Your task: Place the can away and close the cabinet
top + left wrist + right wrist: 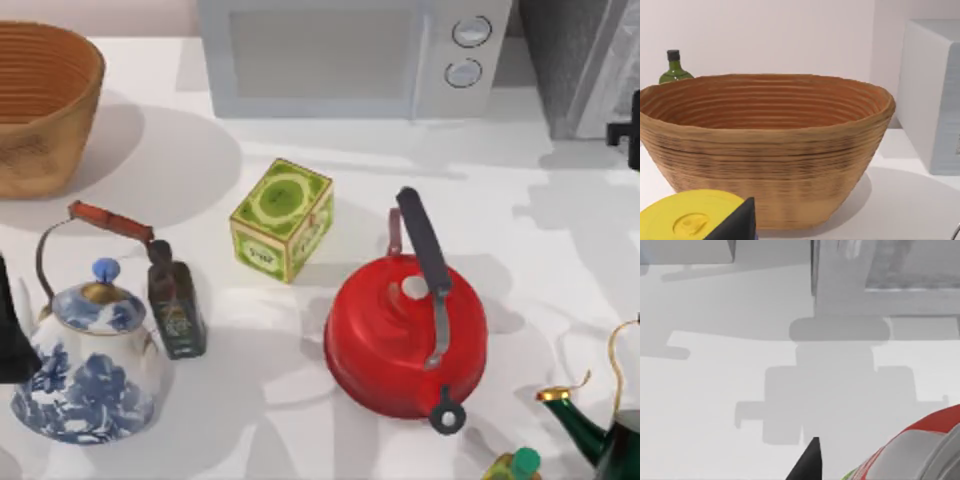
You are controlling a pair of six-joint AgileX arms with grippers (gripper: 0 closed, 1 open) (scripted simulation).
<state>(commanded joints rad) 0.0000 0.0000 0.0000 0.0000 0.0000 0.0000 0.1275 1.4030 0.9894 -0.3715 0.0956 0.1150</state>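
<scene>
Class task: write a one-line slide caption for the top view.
Red kettle at centre, green tea tin behind it, blue-and-white teapot and wicker basket left, microwave at back.

Rendered kitchen scene on a white counter (300, 420). A white microwave (350, 55) with two round dials stands along the back edge, with a woven basket (40, 105) at the far left. Kitchenware covers the surface: a red kettle (400, 335) with a dark handle, a blue-and-white porcelain teapot (90, 370), a green square tea tin (282, 218), a small dark bottle (175, 305) and a dark green pot (600, 430) at the right edge.
</scene>
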